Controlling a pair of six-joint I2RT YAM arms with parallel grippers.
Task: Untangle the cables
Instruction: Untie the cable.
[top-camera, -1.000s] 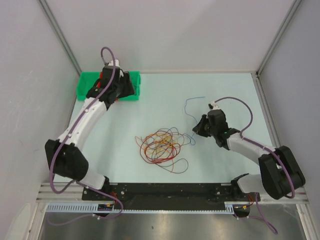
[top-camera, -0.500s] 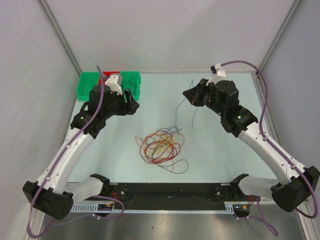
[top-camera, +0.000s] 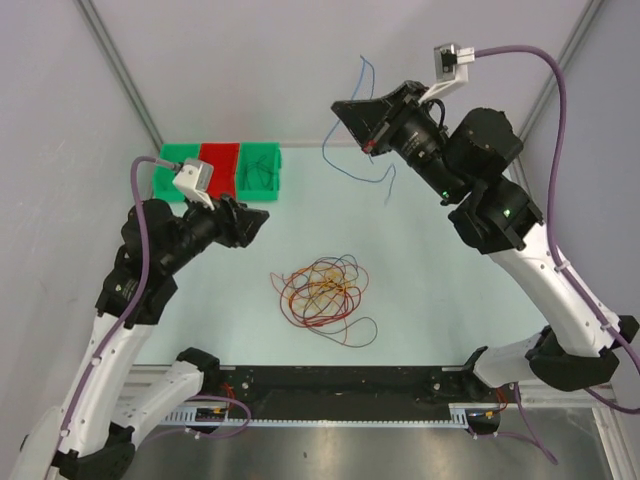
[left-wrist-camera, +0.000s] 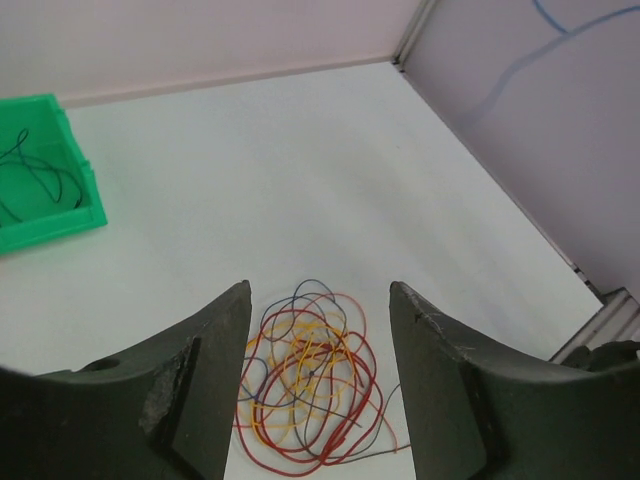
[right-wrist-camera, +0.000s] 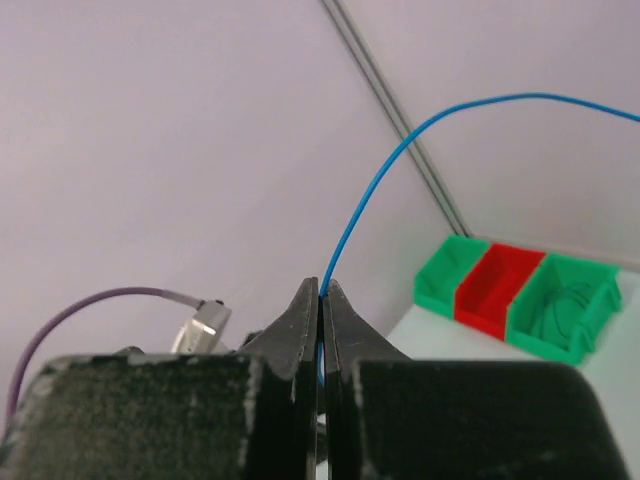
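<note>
The cables (top-camera: 322, 295) lie in a loose tangle of red, orange, yellow and dark loops at the table's middle. In the left wrist view the tangle (left-wrist-camera: 310, 385) shows below, between my open fingers. My left gripper (top-camera: 250, 222) hovers open and empty, left of and above the tangle (left-wrist-camera: 320, 290). My right gripper (top-camera: 342, 108) is raised high at the back, shut on one blue cable (top-camera: 330, 152) that dangles free of the pile. The right wrist view shows the blue cable (right-wrist-camera: 400, 150) pinched at the shut fingertips (right-wrist-camera: 321, 290).
A row of bins stands at the back left: green (top-camera: 175, 160), red (top-camera: 220, 165), green (top-camera: 262, 170), the last holding a black cable (left-wrist-camera: 30, 180). The bins also show in the right wrist view (right-wrist-camera: 510, 295). Walls enclose the table on three sides.
My right arm has lifted the blue cable from beside the tangle up high toward the back. My left arm has drawn back from the bins and risen, pointing toward the tangle.
</note>
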